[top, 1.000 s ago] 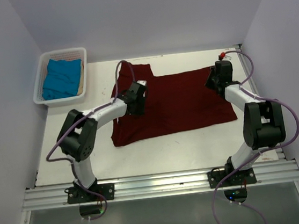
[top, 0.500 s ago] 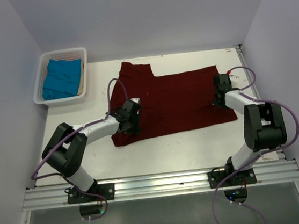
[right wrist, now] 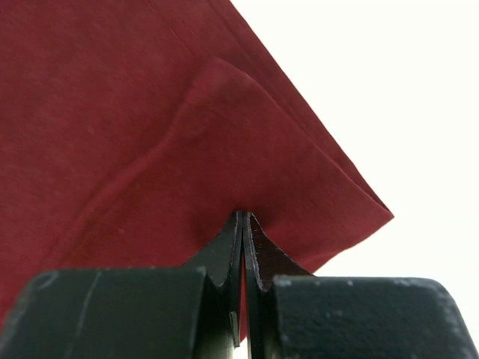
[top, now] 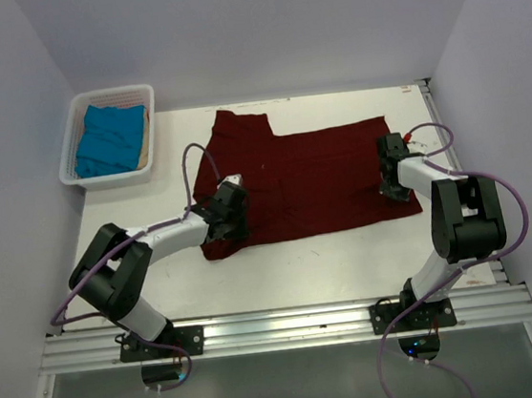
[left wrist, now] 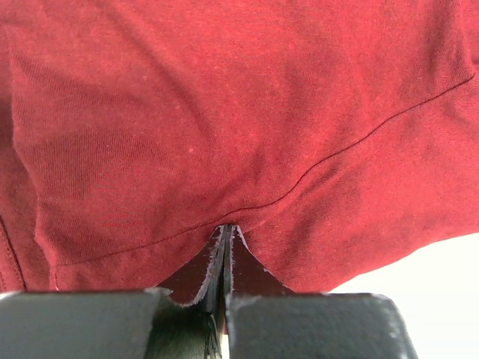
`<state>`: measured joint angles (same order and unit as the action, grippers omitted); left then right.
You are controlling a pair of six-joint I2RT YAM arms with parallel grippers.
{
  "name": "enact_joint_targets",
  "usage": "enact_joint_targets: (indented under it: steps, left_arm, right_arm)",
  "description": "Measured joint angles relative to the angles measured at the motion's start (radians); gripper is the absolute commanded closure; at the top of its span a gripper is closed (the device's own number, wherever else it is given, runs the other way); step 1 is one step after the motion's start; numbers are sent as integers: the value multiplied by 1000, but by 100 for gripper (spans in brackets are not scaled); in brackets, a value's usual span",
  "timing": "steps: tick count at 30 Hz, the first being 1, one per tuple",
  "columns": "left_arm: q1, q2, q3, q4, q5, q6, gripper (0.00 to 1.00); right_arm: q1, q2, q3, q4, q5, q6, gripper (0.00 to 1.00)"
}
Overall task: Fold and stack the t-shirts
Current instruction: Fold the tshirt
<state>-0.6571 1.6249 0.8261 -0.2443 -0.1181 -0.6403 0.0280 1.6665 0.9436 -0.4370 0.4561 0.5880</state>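
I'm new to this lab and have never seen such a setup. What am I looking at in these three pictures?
Two robot arms are bolted at the near edge of a white table. The wide picture looks down from above and behind them; the two close-ups come from a camera on each wrist. A dark red t-shirt lies spread out. The left gripper is shut on its near left edge, the right gripper on its near right corner. At the far left, a white basket holds a blue garment.

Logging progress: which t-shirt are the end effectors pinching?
The dark red t-shirt, spread flat: left end effector and right end effector are shut on its near edge. The blue t-shirt sits in the white basket, untouched.
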Motion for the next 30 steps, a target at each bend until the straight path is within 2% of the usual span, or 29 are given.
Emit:
enact_joint_targets:
  steps: [6,15,24,30]
  left_arm:
    - [0,-43,-48,11,-13,-32,100]
    - [29,-92,-64,-81,8,-50,100]
    - [45,-145,-71,-256,33,-74,100]
    - [49,-157,-71,-336,35,-76,100]
  right_arm:
    - [0,0,-3,-54,6,19,100]
    - [-3,7,-5,-60,5,30,100]
    - [-7,2,-8,-84,-7,78,100]
    - [-16,-56,-59,-101,-93,121,100]
